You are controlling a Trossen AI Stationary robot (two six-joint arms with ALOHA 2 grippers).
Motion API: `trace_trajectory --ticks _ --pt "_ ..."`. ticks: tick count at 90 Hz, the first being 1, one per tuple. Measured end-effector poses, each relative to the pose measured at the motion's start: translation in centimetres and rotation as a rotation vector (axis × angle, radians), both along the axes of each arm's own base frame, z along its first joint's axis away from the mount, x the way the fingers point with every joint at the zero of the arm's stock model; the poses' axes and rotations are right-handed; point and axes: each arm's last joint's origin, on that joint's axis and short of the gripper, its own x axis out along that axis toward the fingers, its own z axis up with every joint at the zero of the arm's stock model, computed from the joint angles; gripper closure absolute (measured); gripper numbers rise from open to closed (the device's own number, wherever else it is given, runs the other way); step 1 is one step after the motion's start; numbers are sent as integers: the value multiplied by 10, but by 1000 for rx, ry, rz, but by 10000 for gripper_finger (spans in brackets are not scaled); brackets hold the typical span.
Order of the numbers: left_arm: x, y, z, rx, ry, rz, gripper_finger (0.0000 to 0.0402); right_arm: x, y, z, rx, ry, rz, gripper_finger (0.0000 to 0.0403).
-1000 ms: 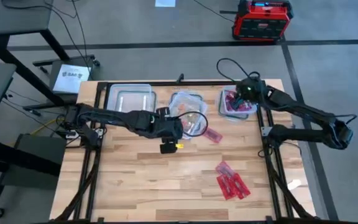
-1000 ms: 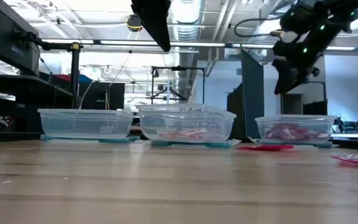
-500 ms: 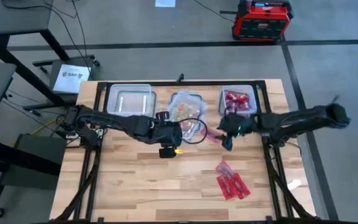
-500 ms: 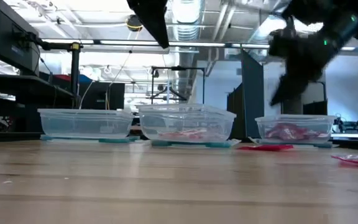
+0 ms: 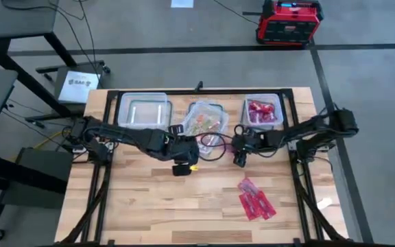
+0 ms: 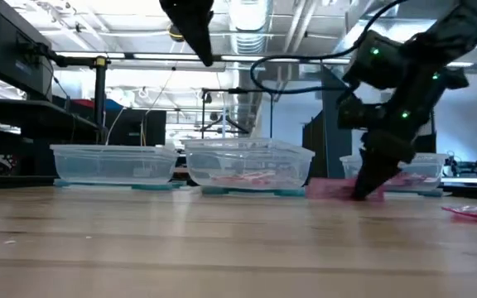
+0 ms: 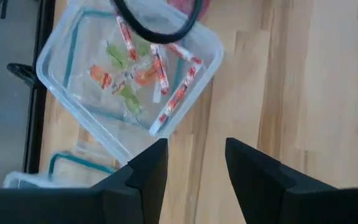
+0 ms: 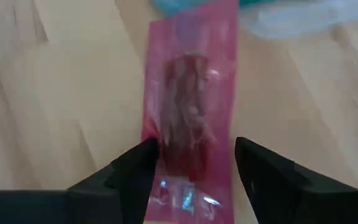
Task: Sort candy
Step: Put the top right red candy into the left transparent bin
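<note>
The right gripper (image 5: 238, 159) has swung away from the right container (image 5: 262, 112), where it hovered a second ago, and is now down at the worktop (image 5: 149, 206) just in front of the gap between the middle and right containers. Its target is a lone pink packet (image 8: 190, 118) tipped up on the wood: the right wrist view shows the jaws standing wide with a finger on each side of the wrapper, not yet closed on it. In the low view the gripper's tip touches down right at the packet (image 6: 331, 189). So the drop-off looks done and a fresh pick looks to be starting.

The left gripper (image 7: 194, 171) hangs above the worktop beside the middle container, jaws apart and empty, and has barely shifted. Below it that container holds mixed sweets (image 7: 148, 68), striped red sticks with green and orange pieces.

More red packets (image 5: 256, 201) wait in a cluster nearer the front right of the worktop. The left container (image 5: 142, 110) looks empty. A black cable (image 5: 214, 140) loops over the middle container's edge close to the right gripper, and it could snag on the lift.
</note>
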Motion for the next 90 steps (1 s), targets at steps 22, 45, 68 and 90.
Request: trace_trajectory --ticks 22,45,68,90 --pt "-1 -1 -1 0 11 2 256 -4 5 10 27 -13 61 386" --pt "7 1 4 -7 -78 0 256 -18 24 84 -69 -101 165 397" --pt "26 12 16 13 -264 -38 256 -20 48 138 -286 -484 296 401" --pt "38 14 38 -128 -471 -178 256 -16 57 145 -361 -553 345 402"
